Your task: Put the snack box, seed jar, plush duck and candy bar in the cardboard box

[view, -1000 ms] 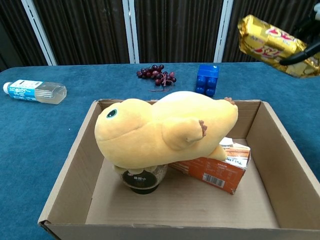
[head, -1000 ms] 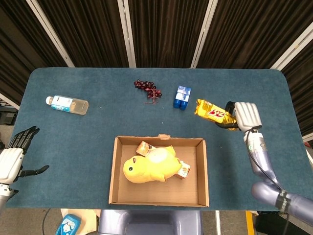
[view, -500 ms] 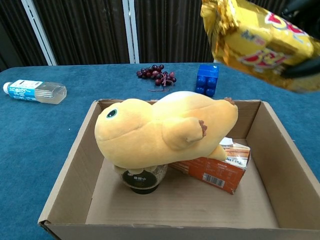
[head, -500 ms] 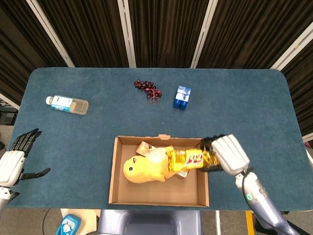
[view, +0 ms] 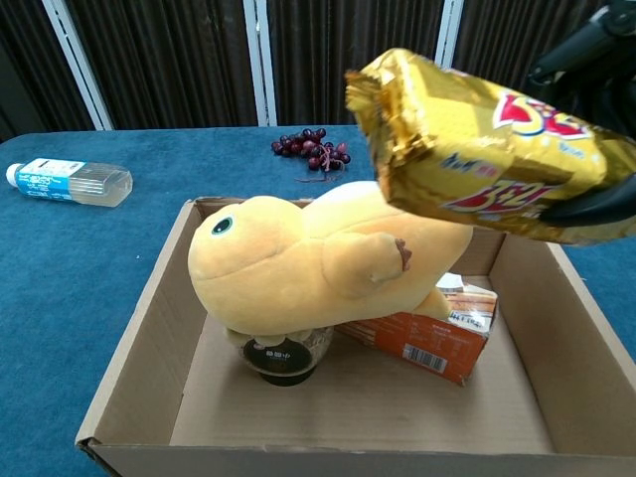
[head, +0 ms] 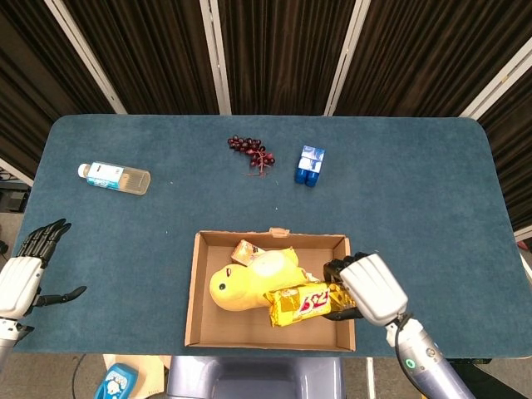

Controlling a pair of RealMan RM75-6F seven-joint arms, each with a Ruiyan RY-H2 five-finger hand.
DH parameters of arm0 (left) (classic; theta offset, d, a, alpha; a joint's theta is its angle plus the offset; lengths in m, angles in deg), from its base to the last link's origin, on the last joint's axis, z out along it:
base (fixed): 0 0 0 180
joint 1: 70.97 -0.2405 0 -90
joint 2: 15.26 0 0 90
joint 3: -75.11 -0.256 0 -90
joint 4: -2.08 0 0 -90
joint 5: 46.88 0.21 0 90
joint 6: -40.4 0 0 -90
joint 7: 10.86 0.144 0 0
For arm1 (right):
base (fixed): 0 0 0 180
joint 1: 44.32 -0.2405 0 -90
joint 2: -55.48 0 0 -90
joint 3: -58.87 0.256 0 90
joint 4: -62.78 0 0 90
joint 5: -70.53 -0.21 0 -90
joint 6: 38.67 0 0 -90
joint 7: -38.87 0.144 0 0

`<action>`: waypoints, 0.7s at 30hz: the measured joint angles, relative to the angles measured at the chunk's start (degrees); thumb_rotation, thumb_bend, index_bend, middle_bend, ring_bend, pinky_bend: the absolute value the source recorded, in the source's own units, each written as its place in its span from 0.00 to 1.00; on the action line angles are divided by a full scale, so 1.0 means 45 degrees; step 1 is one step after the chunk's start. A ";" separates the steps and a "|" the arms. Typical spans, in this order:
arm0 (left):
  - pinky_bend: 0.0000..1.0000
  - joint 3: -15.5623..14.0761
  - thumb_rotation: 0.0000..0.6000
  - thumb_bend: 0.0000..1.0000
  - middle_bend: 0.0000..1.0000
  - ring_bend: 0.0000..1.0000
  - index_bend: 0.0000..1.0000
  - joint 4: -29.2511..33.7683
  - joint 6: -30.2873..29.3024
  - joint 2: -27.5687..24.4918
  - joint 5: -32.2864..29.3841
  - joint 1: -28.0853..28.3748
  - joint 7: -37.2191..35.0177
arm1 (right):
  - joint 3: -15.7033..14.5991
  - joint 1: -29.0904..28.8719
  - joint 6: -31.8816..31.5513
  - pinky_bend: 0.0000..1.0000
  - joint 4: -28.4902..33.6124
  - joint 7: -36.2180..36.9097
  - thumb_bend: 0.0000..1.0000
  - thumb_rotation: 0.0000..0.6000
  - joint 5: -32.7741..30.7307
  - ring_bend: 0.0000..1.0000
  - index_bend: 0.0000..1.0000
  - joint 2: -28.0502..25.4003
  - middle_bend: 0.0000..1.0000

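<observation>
Head view, going left to right: the left hand (head: 21, 278) sits off the table's left edge, fingers spread and holding nothing. On the blue table (head: 432, 183) near the left end there's a water bottle (head: 115, 177) lying on its side, then a bunch of grapes (head: 250, 150) and a blue toy block further back toward the middle. The cardboard box (head: 197, 287) sits at the front edge, and the plush duck (head: 245, 283) is lying inside it, draped over the seed jar (view: 283, 356) and leaning on the orange snack box (view: 427, 333), which you only really see well in the chest view. The right hand (head: 370, 287) is over the box's right side with its fingers wrapped around one end of the gold candy bar (head: 301, 302), so the bar is held up above the box interior, sticking out leftward next to the duck's belly. Chest view shows the wrapper huge and close, clear of the box floor.
</observation>
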 measured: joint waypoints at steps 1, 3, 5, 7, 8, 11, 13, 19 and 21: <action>0.00 0.0004 1.00 0.06 0.00 0.00 0.01 -0.0005 -0.0001 -0.0010 -0.0003 0.0000 -0.0016 | 0.0031 -0.0052 0.0037 0.67 0.0049 -0.0210 0.15 1.00 -0.0109 0.62 0.72 0.0100 0.65; 0.00 0.0009 1.00 0.06 0.00 0.00 0.01 -0.0015 -0.0016 -0.0018 0.0002 -0.0003 -0.0044 | 0.0076 -0.0152 0.0104 0.63 0.0185 -0.0712 0.14 1.00 -0.0397 0.58 0.67 0.0344 0.61; 0.00 0.0009 1.00 0.06 0.00 0.00 0.01 -0.0027 -0.0005 -0.0037 -0.0013 -0.0005 -0.0105 | 0.0067 -0.0222 0.0165 0.51 0.0299 -0.1177 0.14 1.00 -0.0701 0.46 0.56 0.0580 0.50; 0.00 0.0020 1.00 0.06 0.00 0.00 0.01 -0.0055 0.0011 -0.0052 -0.0038 0.0000 -0.0148 | 0.0010 -0.0281 0.0254 0.42 0.0366 -0.1525 0.12 1.00 -0.0943 0.37 0.46 0.0728 0.40; 0.00 0.0026 1.00 0.06 0.00 0.00 0.01 -0.0062 0.0015 -0.0057 -0.0044 0.0003 -0.0167 | -0.0039 -0.0324 0.0322 0.37 0.0397 -0.1730 0.12 1.00 -0.1092 0.32 0.41 0.0807 0.35; 0.00 0.0025 1.00 0.06 0.00 0.00 0.01 -0.0065 0.0015 -0.0062 -0.0017 0.0009 -0.0194 | -0.0134 -0.0429 0.0441 0.26 0.0465 -0.2126 0.11 1.00 -0.1354 0.20 0.27 0.1005 0.22; 0.00 0.0022 1.00 0.06 0.00 0.00 0.01 -0.0067 0.0010 -0.0060 0.0001 0.0011 -0.0191 | -0.0165 -0.0478 0.0459 0.20 0.0516 -0.2264 0.10 1.00 -0.1460 0.15 0.23 0.1101 0.17; 0.00 0.0027 1.00 0.06 0.00 0.00 0.01 -0.0066 -0.0004 -0.0062 0.0003 0.0005 -0.0204 | -0.0146 -0.0507 0.0250 0.14 0.0673 -0.2456 0.10 1.00 -0.1662 0.05 0.13 0.1210 0.07; 0.00 0.0024 1.00 0.06 0.00 0.00 0.01 -0.0063 -0.0015 -0.0059 0.0022 0.0003 -0.0202 | -0.0141 -0.0493 0.0150 0.11 0.0693 -0.2483 0.09 1.00 -0.1676 0.01 0.11 0.1208 0.02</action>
